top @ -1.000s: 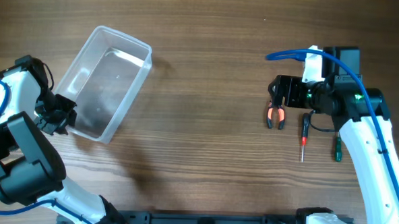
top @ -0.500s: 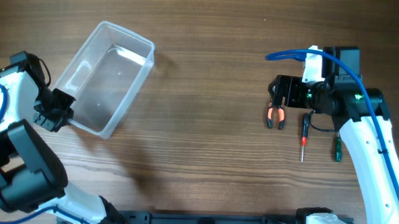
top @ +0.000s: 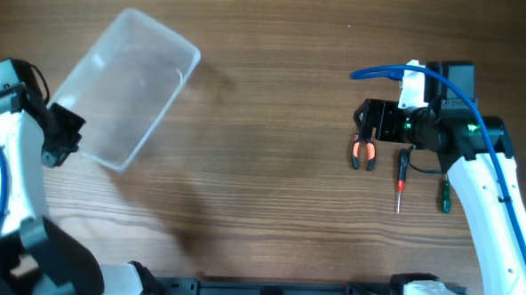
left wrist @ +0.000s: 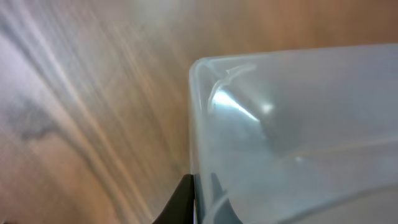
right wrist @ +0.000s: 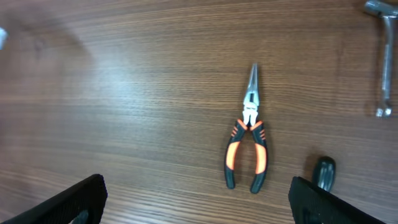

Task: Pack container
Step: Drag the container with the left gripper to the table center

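Observation:
The container (top: 128, 88) is a clear plastic tub at the table's left, raised and tilted off the wood. My left gripper (top: 63, 134) is shut on its near-left wall. In the left wrist view the container's wall (left wrist: 298, 137) fills the right side, with one finger outside it and one inside (left wrist: 196, 200). My right gripper (top: 362, 127) is open and empty, hovering high above orange-handled pliers (top: 362, 153). In the right wrist view the pliers (right wrist: 247, 146) lie flat on the wood between the spread fingers (right wrist: 205, 202).
A red-handled screwdriver (top: 401, 180) and a green-handled screwdriver (top: 442, 195) lie right of the pliers, under my right arm. The right wrist view shows a dark green handle (right wrist: 323, 172) and a silver metal tool (right wrist: 384, 62) at the right edge.
My left gripper has moved left and lifted the container, which has shifted left, tilted and come off the table. My right arm and the tools have not moved.

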### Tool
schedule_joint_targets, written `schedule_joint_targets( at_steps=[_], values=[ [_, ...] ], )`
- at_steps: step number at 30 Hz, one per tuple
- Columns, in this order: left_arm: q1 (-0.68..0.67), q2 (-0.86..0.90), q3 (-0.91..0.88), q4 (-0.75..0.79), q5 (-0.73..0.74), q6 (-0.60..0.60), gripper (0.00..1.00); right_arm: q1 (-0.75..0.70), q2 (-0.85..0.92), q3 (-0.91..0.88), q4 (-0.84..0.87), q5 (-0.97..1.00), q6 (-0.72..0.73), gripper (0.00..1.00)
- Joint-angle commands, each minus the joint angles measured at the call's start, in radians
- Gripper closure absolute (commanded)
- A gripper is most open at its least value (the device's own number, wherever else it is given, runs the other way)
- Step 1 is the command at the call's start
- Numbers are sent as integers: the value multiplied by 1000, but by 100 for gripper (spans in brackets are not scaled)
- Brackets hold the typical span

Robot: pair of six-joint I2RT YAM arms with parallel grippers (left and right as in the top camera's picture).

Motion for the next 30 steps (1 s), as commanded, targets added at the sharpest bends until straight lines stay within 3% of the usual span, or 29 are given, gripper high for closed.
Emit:
schedule_joint_targets(
  at_steps=[1,8,15,30],
  values=[
    [-79,-114,7,40,107,110,96,6,-14,30,16,175,123,4],
    [-352,-160,8,72,107,211,96,-39,-111,81,15,362,183,1],
    [-561,-94,8,143,73,263,96,-121,-167,97,-18,391,224,1],
    [-630,225,8,214,66,364,96,-124,-164,96,-74,391,222,0]
  ],
)
